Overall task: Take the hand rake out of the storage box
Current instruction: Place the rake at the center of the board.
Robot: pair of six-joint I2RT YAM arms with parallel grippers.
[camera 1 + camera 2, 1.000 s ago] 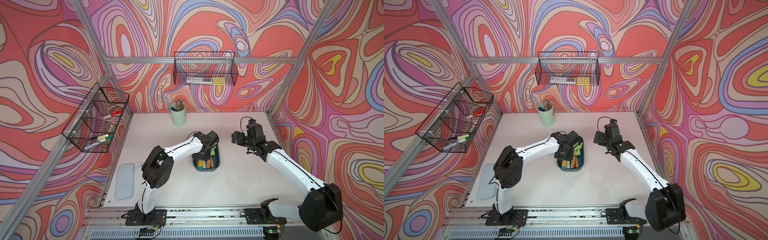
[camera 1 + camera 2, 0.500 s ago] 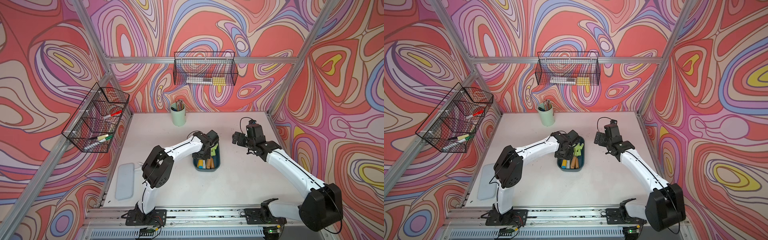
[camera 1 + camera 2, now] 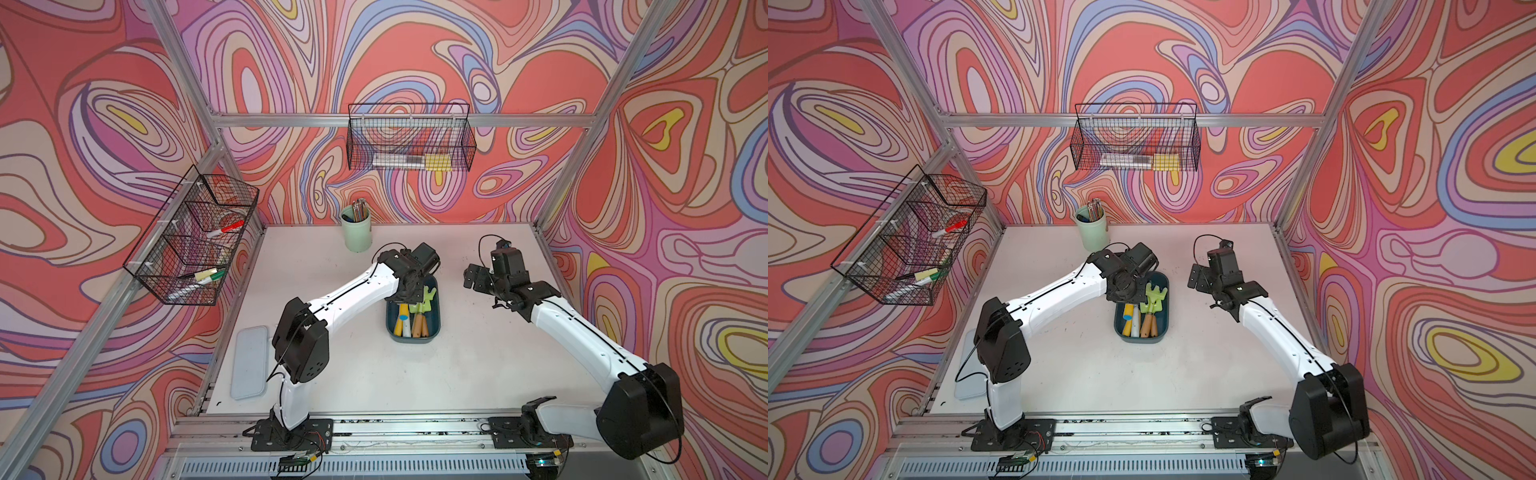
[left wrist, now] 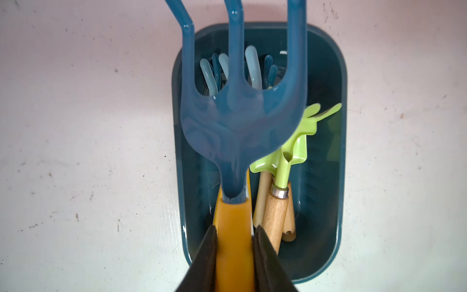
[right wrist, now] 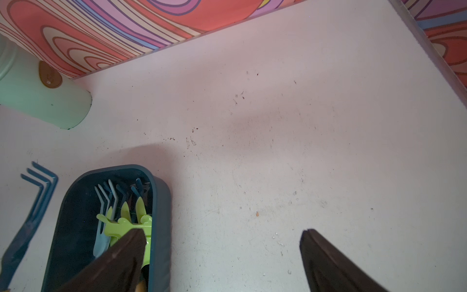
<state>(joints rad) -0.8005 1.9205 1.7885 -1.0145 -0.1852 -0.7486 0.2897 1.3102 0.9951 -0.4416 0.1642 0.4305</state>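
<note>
place: robot lab test cell | walls: printed swirl panels on three sides | frame: bare aluminium profiles | desk: white, scuffed | left arm, right arm: bolted to a rail at the desk's front | baskets: wire, hung on frame

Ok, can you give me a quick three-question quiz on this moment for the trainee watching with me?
1. True or false: the left gripper is shut on the yellow handle of the hand rake.
2. The right gripper is: A) open and empty, B) shut on a green tool, C) gripping the cup.
3. Fill in: the wooden-handled tool lying in the storage box has a ____ head.
Key: 1 true; 2 A; 3 green.
</note>
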